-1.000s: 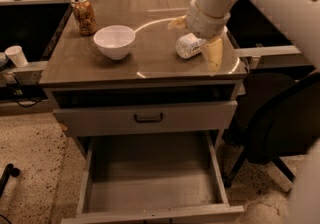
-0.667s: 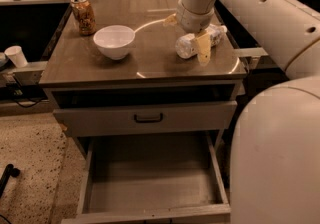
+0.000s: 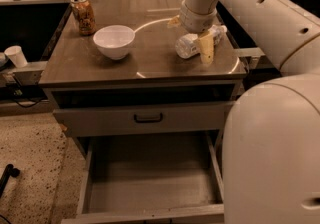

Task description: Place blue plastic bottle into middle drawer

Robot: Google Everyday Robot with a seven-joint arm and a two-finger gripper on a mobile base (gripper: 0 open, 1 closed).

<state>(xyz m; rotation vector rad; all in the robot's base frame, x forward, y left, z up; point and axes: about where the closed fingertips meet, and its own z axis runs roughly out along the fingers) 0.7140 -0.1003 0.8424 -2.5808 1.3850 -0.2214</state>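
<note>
Cabinet top: gripper settles astride the bottle, nothing lifted yet.

On the brown cabinet top (image 3: 90,63) the blue plastic bottle (image 3: 185,48) lies on its side at the right, in the same spot as a second ago, and the white bowl (image 3: 114,41) and brown can (image 3: 83,15) to its left have not moved. The change is in the arm: its wrist has swung left to stand over the bottle, so the gripper (image 3: 190,42) now straddles it with its fingers spread wide, one on the near side and one on the far side. Whether either pad touches the plastic is hard to tell from this angle. The grasp looks lined up but not closed. The middle drawer (image 3: 150,183) stands pulled out and bare below the shut drawer front (image 3: 147,117), ready to receive the bottle.
</note>
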